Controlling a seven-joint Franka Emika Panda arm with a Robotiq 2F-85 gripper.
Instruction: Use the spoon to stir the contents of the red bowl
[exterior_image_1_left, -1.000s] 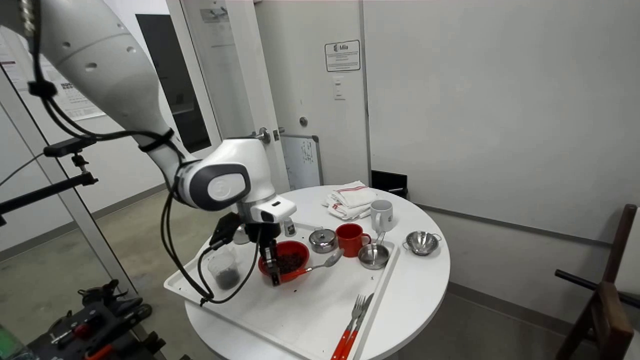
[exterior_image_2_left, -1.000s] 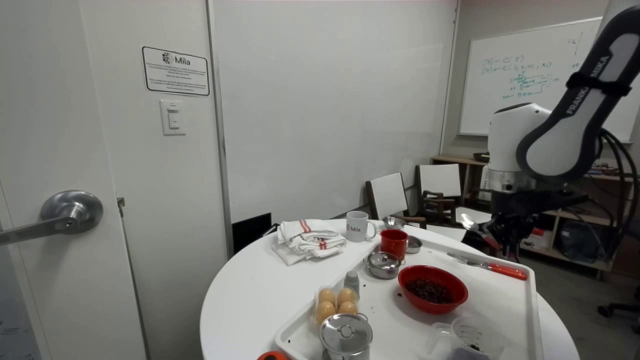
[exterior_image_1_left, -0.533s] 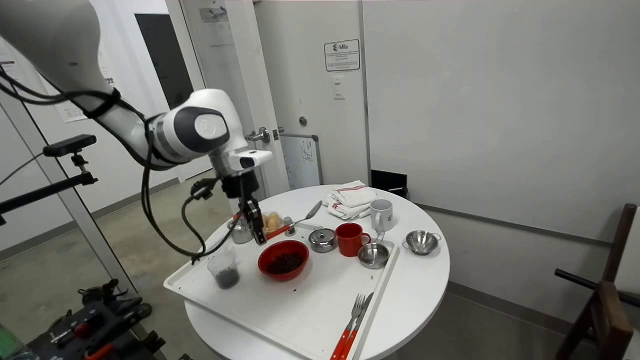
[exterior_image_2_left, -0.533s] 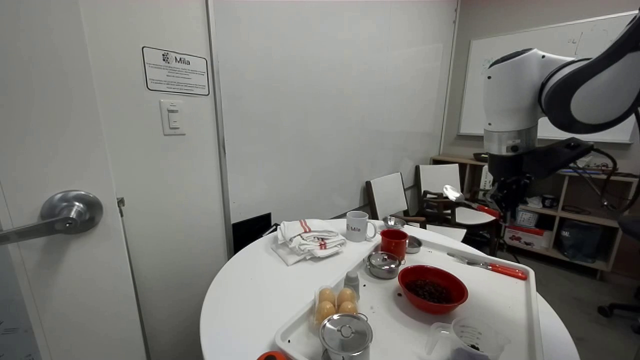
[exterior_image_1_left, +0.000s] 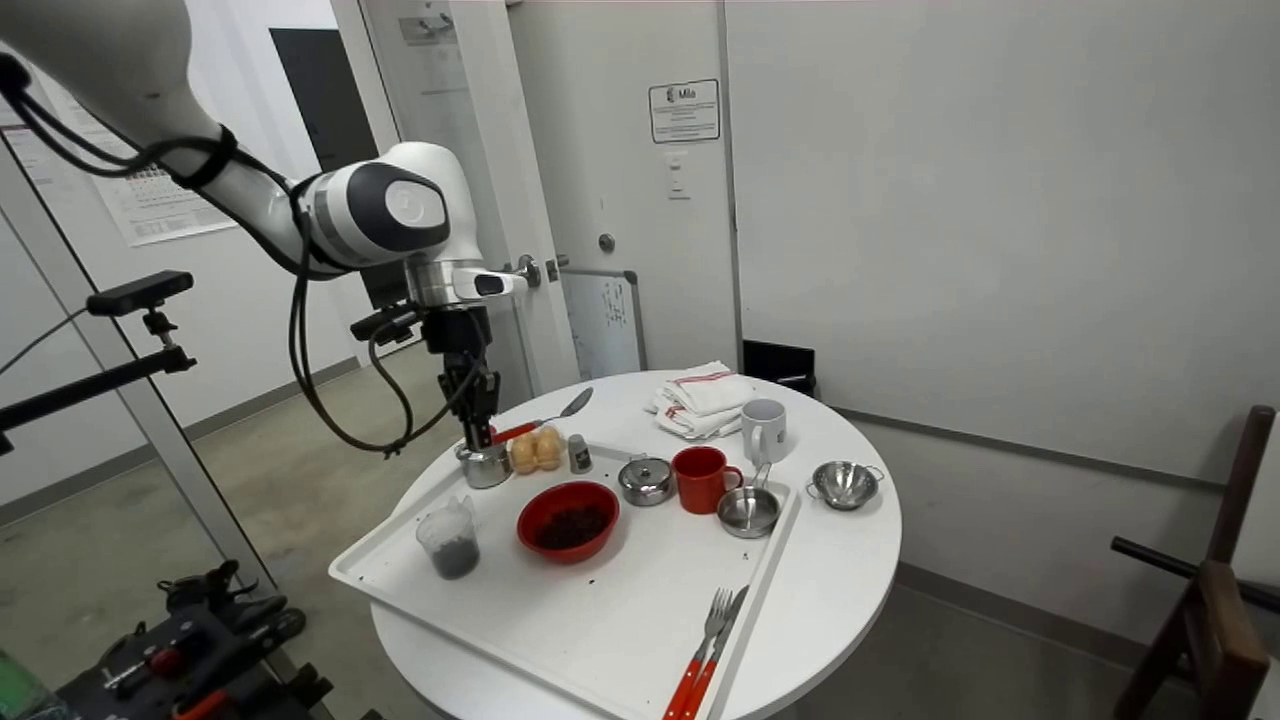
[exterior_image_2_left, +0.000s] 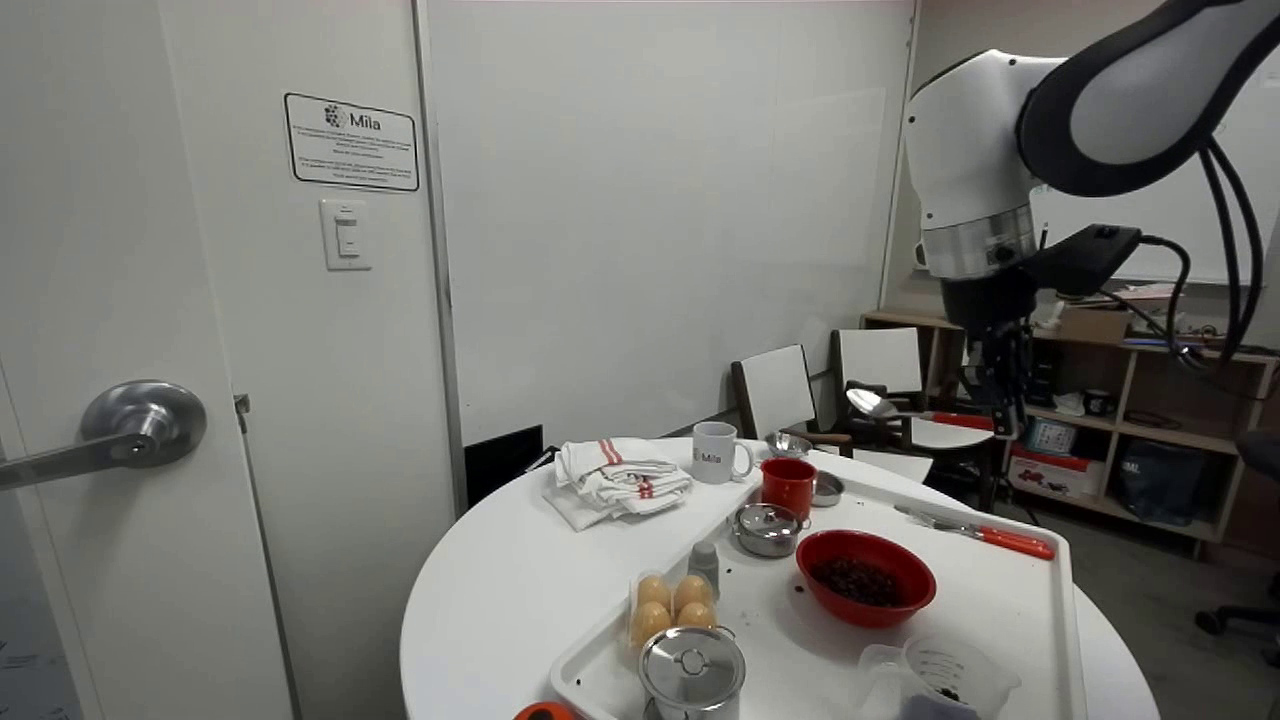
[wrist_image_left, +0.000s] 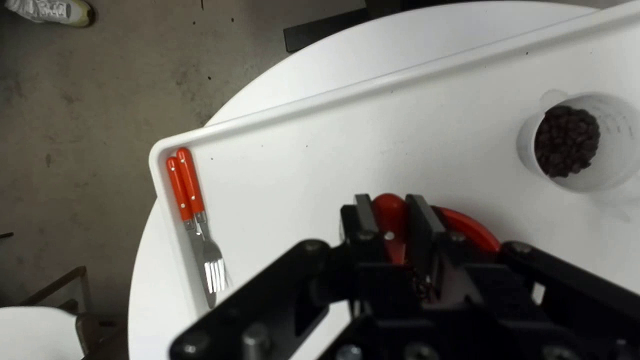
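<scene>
My gripper (exterior_image_1_left: 480, 443) is shut on the orange-red handle of the spoon (exterior_image_1_left: 515, 432), high above the tray. In the wrist view the round handle end of the spoon (wrist_image_left: 390, 210) sits between the two fingers (wrist_image_left: 425, 212). The spoon's silvery head (exterior_image_2_left: 872, 404) points out to the side, roughly level, touching nothing. Below, the red bowl (exterior_image_1_left: 580, 553) stands upright on the tray, with dark beans (exterior_image_2_left: 858, 580) in it. In the wrist view, part of the red bowl (wrist_image_left: 470, 227) shows behind the fingers; the rest is covered by the gripper.
Around the bowl on the white tray (exterior_image_1_left: 470, 640) stand a clear measuring cup (wrist_image_left: 615, 150) with beans, a lidded metal pot (exterior_image_1_left: 645, 484), a red cup (exterior_image_1_left: 700, 485), a small pan (exterior_image_1_left: 748, 515) and eggs (exterior_image_2_left: 655, 625). Fork and knife (exterior_image_1_left: 705, 645) lie along one side.
The gripper has risen well above the tray with the spoon held throughout. Over the last half second it has swung more upright and the spoon has come closer to level. The bowl has stayed put.
</scene>
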